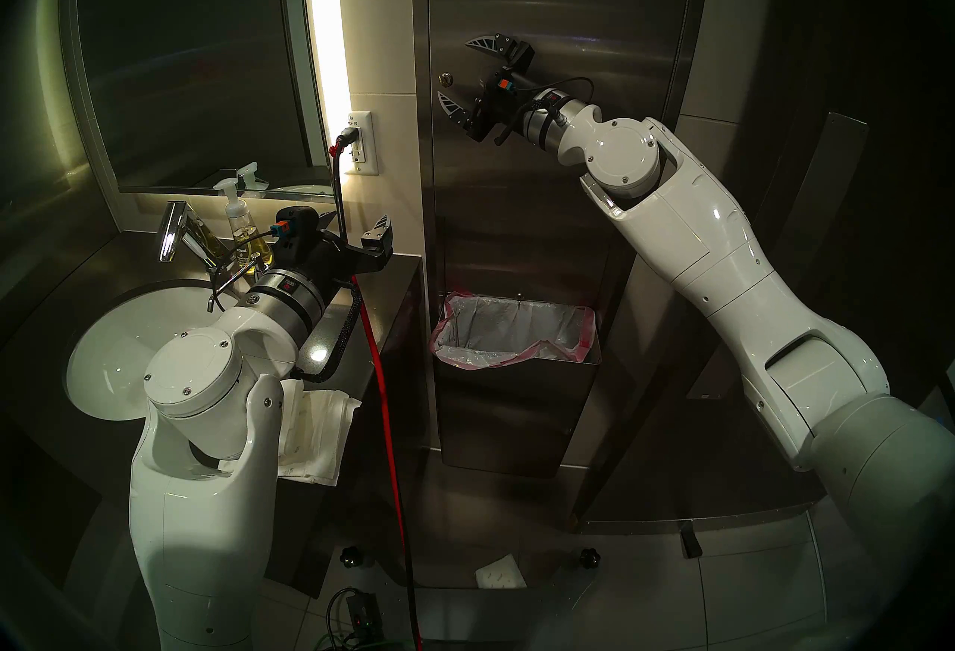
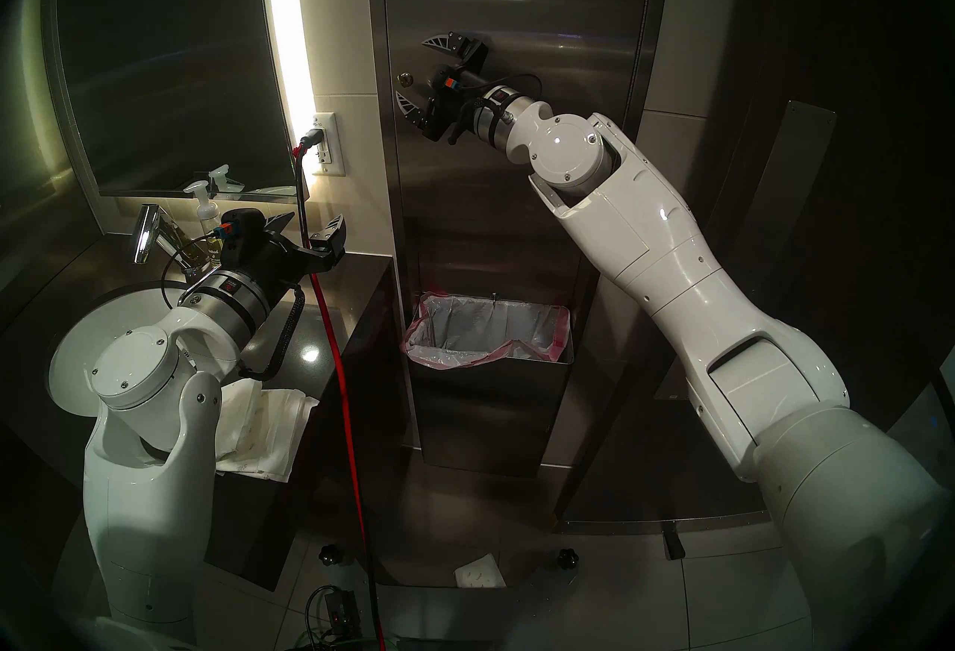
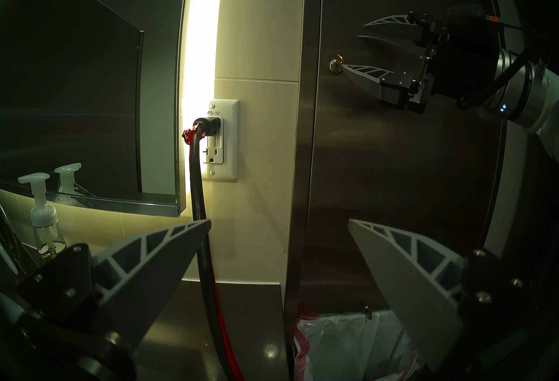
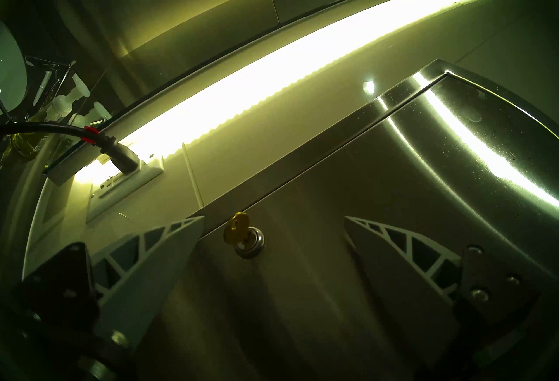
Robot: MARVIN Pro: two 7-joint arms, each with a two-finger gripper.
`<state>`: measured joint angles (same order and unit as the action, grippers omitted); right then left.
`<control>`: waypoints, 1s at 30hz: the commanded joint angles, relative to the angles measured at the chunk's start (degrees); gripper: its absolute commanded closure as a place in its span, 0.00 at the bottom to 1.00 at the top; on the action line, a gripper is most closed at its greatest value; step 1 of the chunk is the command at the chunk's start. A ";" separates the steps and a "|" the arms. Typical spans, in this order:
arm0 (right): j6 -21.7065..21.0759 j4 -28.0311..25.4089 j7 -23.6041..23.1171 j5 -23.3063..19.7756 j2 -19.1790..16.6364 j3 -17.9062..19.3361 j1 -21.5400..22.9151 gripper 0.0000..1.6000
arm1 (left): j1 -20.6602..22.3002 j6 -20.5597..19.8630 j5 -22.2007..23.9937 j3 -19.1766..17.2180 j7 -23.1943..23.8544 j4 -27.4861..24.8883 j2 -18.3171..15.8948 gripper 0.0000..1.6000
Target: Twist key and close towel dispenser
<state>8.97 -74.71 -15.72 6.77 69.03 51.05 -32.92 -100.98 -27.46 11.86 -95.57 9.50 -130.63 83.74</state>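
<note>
One key (image 4: 235, 227), one towel dispenser (image 1: 558, 14), two pincers, one soap bottle (image 1: 243, 226), one mirror (image 1: 196, 55)

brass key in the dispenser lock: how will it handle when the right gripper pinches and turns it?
The key looks thin, flat and rigid, so it probably won't flex. Its smooth metal head is small against the right gripper, whose fingers are spread wide, so a slip seems likely unless it is pinched flat-on. Seated in the lock cylinder, it should only rotate, not shift.

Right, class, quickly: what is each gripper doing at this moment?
Left gripper: open, holding nothing, above the counter.
Right gripper: open, empty, fingers either side of the brass key, not touching it.
</note>
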 commanded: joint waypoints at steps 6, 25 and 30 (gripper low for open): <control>0.58 1.29 0.28 0.30 0.61 1.09 2.45 0.00 | 0.34 0.06 -0.08 0.06 -0.10 -0.63 0.03 0.00; 1.46 2.17 -0.36 0.97 0.89 1.36 2.61 0.40 | 0.34 0.06 -0.07 0.06 -0.10 -0.63 0.03 0.00; 1.62 1.87 -0.76 0.86 0.27 1.68 2.39 0.35 | 0.34 0.06 -0.07 0.05 -0.09 -0.62 0.02 0.00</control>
<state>10.50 -72.22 -16.77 8.11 70.28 51.09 -31.95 -100.98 -27.46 11.86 -95.57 9.50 -130.63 83.74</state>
